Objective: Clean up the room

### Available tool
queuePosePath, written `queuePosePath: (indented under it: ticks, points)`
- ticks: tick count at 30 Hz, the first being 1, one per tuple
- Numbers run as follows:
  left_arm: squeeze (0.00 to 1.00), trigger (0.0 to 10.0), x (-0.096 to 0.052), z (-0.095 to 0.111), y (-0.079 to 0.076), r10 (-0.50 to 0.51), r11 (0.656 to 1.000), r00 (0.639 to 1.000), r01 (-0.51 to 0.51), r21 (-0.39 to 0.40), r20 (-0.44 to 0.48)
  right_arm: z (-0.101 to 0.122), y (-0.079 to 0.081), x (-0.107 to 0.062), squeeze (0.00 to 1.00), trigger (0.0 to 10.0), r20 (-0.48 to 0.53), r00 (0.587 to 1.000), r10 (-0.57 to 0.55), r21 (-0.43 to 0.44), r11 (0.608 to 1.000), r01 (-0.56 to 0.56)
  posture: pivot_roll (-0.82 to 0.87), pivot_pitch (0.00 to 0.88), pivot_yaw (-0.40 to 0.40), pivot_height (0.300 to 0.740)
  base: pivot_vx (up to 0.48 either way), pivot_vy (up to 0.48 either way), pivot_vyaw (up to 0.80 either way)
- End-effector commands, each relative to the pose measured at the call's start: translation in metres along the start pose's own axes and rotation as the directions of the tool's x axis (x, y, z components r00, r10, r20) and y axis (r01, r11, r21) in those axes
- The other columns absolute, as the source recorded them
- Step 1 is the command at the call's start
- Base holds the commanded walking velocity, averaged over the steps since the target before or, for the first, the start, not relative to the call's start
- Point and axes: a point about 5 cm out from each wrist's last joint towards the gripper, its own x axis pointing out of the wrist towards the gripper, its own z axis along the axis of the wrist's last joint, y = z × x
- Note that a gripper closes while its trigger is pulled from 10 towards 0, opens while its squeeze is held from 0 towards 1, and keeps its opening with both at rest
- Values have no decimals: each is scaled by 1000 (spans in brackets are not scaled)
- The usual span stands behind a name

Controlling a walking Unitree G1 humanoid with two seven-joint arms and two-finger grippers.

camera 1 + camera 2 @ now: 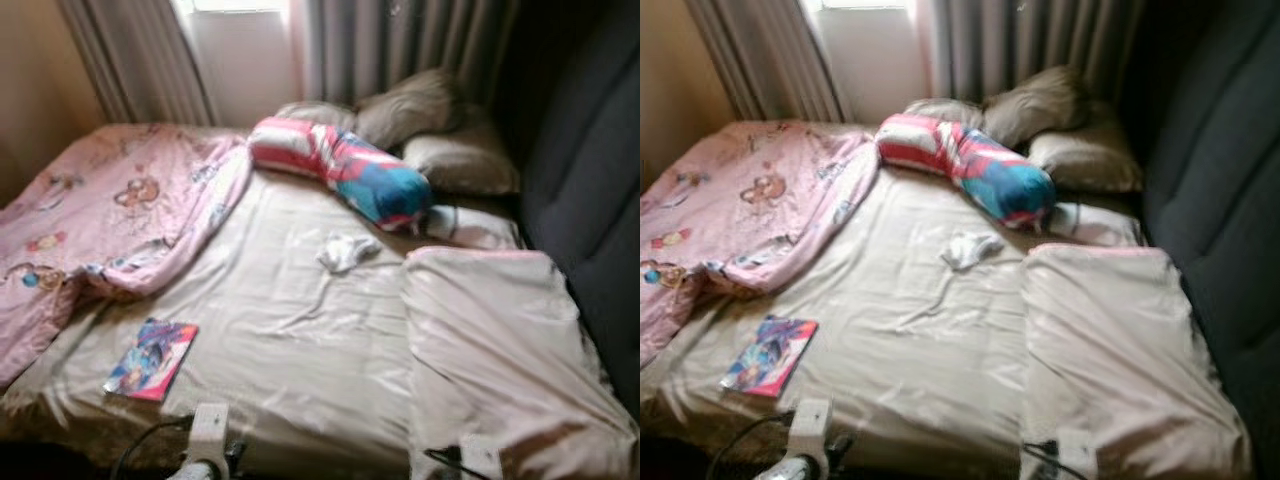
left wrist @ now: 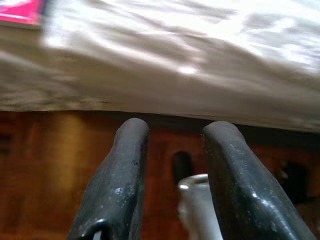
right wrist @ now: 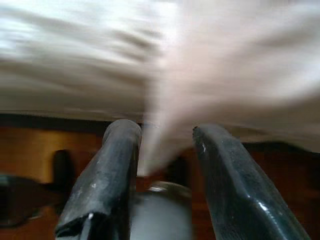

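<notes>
A bed [image 1: 300,340] with a beige sheet lies in front of me. A crumpled pink blanket [image 1: 110,215] covers its left side. A colourful book [image 1: 151,358] lies near the front left edge. A small white cloth [image 1: 345,250] sits mid-bed. A striped red, white and blue bolster [image 1: 345,165] lies across the head end. A folded pale blanket [image 1: 495,350] covers the right side. My left gripper [image 2: 175,132] is open, low at the bed's front edge, with the mattress side beyond it. My right gripper [image 3: 162,130] is open too, by the pale blanket's hanging edge.
Beige pillows [image 1: 430,125] are stacked at the head under grey curtains [image 1: 400,45] and a window. A dark padded headboard [image 1: 595,190] runs along the right. The wooden floor shows below the mattress.
</notes>
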Motion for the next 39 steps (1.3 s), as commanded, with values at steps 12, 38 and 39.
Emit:
queuePosePath:
  ticks: [12,38,39]
  points:
    - [0,10000,0,-1,-2,0,1000,1000,0,-8,-6,-4,-7,-2,0,10000,-14,1000,-21,-3,1000,21,-54,0,32,740,0,437,0]
    - [0,10000,-1,-4,-1,-1,1000,1000,1,-8,-13,-6,-9,-2,0,10000,-15,999,-29,-1,1000,29,-60,9,29,740,0,448,0]
    - [0,10000,-1,-4,-1,-1,1000,1000,1,-8,-13,-6,-9,-2,0,10000,-15,999,-29,-2,1000,29,-60,9,29,740,0,458,0]
